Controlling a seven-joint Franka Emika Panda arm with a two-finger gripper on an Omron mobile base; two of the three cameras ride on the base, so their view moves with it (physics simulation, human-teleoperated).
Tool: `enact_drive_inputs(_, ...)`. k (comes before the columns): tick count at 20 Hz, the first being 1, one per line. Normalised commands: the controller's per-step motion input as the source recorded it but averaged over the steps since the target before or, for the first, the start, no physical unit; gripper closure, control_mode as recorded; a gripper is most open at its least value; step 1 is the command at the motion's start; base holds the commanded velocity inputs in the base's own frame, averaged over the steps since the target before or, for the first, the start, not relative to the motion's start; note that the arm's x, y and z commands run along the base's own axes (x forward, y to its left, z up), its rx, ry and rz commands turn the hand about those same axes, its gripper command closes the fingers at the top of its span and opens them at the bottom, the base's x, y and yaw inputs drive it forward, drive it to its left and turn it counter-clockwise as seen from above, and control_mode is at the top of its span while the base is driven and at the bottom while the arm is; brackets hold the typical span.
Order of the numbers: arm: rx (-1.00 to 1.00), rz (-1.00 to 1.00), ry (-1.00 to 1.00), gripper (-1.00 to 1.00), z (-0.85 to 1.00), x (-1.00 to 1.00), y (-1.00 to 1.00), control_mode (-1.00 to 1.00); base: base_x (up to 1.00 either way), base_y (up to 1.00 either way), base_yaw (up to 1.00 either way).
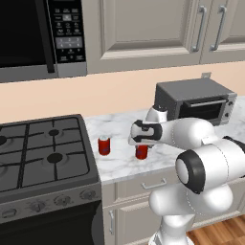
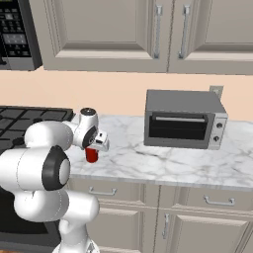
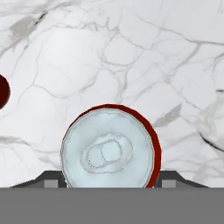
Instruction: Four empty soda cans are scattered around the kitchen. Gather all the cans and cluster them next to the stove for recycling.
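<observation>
A red soda can (image 1: 141, 153) with a silver top (image 3: 109, 151) stands upright on the marble counter, and my gripper (image 3: 111, 183) comes down over it, shut on its sides. From the right, this can (image 2: 91, 155) shows just under the hand. A second red soda can (image 1: 104, 145) stands a short way to its left, close to the stove's (image 1: 43, 153) right edge; its rim shows at the left border (image 3: 2, 92) in the hand view. The stove is a dark gas range with black grates (image 2: 29, 116).
A grey toaster oven (image 1: 196, 100) (image 2: 184, 119) sits at the back of the counter to the right. A black microwave (image 1: 33, 38) hangs above the stove. Bare marble counter (image 2: 163, 160) stretches right of the cans.
</observation>
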Motion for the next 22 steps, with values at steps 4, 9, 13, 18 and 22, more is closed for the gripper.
enact_drive_inputs(4, 0.0, 0.0, -0.09, 1.0, 0.06, 0.02, 0.27, -1.0, 0.0, 0.0, 0.0)
enact_drive_inputs(9, 0.0, 0.01, -0.16, 1.0, 0.11, 0.48, 0.56, -1.0, 0.0, 0.0, 0.0)
enact_drive_inputs(13, 0.0, 0.0, 0.0, 1.0, 0.07, 0.7, 0.1, -1.0, 0.0, 0.0, 0.0)
enact_drive_inputs(18, 0.0, 0.0, 0.03, 1.0, 0.0, 0.58, 0.02, -1.0, 0.0, 0.0, 0.0)
enact_drive_inputs(22, 0.0, 0.0, 0.0, 1.0, -0.02, 0.11, 0.25, -1.0, 0.0, 0.0, 0.0)
